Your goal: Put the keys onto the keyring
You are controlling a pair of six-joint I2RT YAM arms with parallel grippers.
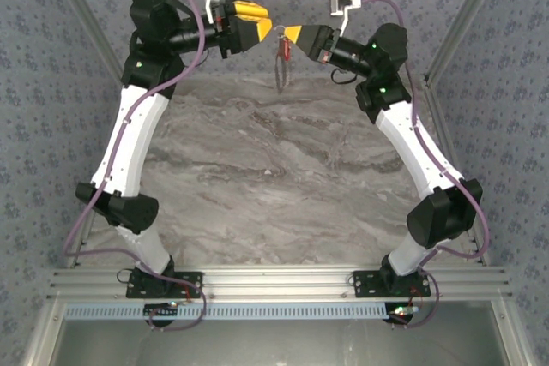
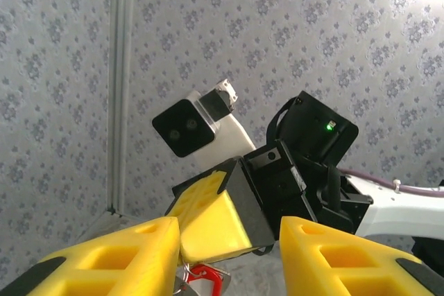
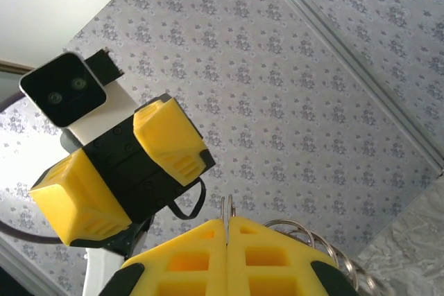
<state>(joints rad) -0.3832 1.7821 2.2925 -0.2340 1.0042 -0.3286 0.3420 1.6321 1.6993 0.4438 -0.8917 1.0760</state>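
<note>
Jaws of the left gripper (image 1: 268, 31) stand partly spread on nothing of their own; in the left wrist view the yellow tip of the other arm's claw pokes into the gap, and the red head of the key (image 2: 205, 276) sits just below it. Next, in the top view, the keyring (image 1: 280, 70) dangles from where the two claws meet, over the far edge of the marble table (image 1: 257, 177). Furthest right, the right gripper (image 1: 288, 36) is pinched tight on the keyring, a thin sliver of ring showing between its closed fingers.

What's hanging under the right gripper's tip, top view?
The red key and the pale keyring hang below the right gripper, shut on the keyring's top. The key is threaded on the keyring, in sight below the fingers.
</note>
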